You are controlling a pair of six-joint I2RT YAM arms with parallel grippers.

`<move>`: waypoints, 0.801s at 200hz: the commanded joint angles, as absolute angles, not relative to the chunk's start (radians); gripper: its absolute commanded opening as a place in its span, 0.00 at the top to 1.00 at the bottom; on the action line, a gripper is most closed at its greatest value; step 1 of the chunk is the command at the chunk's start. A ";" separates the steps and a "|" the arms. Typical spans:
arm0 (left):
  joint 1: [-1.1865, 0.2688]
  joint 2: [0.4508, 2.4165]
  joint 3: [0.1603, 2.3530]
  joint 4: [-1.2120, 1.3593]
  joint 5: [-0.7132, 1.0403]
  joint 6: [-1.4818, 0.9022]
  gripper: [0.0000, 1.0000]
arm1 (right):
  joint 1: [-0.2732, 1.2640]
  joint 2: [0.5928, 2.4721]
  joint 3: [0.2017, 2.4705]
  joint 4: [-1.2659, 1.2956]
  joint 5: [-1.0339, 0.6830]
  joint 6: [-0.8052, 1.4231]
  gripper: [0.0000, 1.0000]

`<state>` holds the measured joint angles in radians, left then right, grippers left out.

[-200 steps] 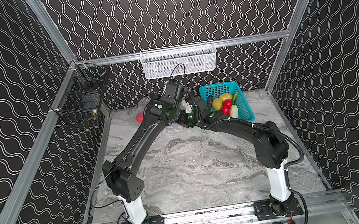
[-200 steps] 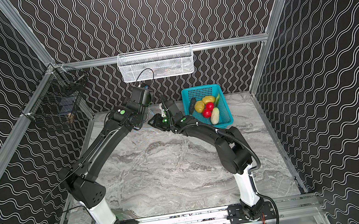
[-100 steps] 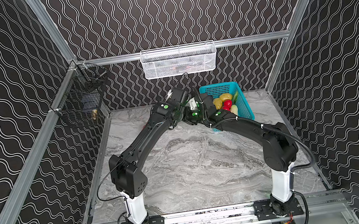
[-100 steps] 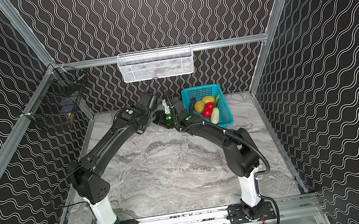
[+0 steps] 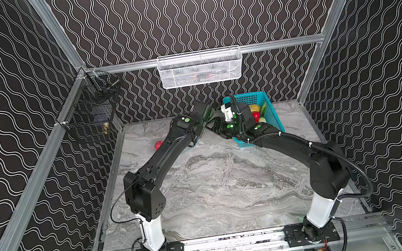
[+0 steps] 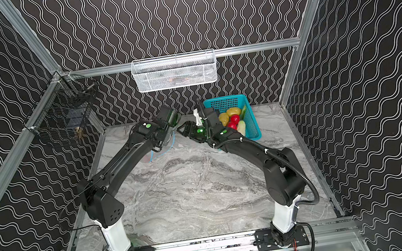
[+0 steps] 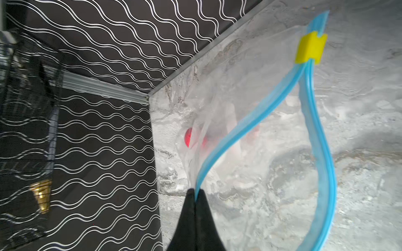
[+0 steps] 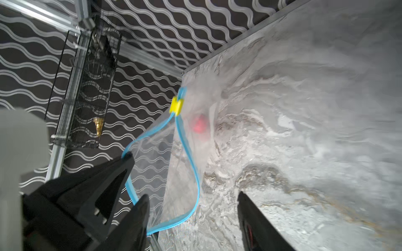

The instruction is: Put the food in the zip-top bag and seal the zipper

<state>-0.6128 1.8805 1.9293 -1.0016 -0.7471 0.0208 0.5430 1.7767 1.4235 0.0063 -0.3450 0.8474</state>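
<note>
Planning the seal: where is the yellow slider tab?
In both wrist views, the yellow slider tab sits at the far end of the blue zipper, where its two strips meet, opposite the left gripper pinching it.

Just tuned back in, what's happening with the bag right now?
The left gripper is shut on the blue zipper strip, holding the clear bag open. One tomato shows through the plastic, apparently inside. The right gripper is open and empty beside the mouth. The other vegetables sit in the teal basket; the yellow slider is at one end.
</note>
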 commanded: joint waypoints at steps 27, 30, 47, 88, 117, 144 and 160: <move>-0.597 1.866 1.919 -1.017 -0.644 -0.008 1.00 | 0.454 1.729 1.393 -0.050 -0.314 0.827 0.28; -0.597 1.864 1.918 -1.018 -0.640 -0.011 1.00 | 0.450 1.727 1.392 -0.056 -0.310 0.825 0.26; -0.592 1.856 1.906 -1.012 -0.623 0.001 1.00 | 0.428 1.721 1.401 -0.099 -0.290 0.807 0.01; -0.576 1.842 1.865 -0.978 -0.599 0.016 1.00 | 0.385 1.733 1.473 -0.260 -0.173 0.752 0.01; -0.557 1.843 1.883 -0.999 -0.536 0.001 1.00 | 0.379 1.812 1.641 -0.505 -0.005 0.715 0.01; -0.557 1.856 1.910 -1.041 -0.497 -0.026 1.00 | 0.378 1.891 1.775 -0.672 0.126 0.725 0.01; -0.557 1.863 1.914 -1.055 -0.485 -0.037 1.00 | 0.375 1.951 1.848 -0.735 0.184 0.713 0.01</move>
<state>-0.5575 1.8515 1.9030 -1.0168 -0.5316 -0.0029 0.3748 1.8908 1.7660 -0.5446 0.0257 0.7242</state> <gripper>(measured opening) 0.048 0.989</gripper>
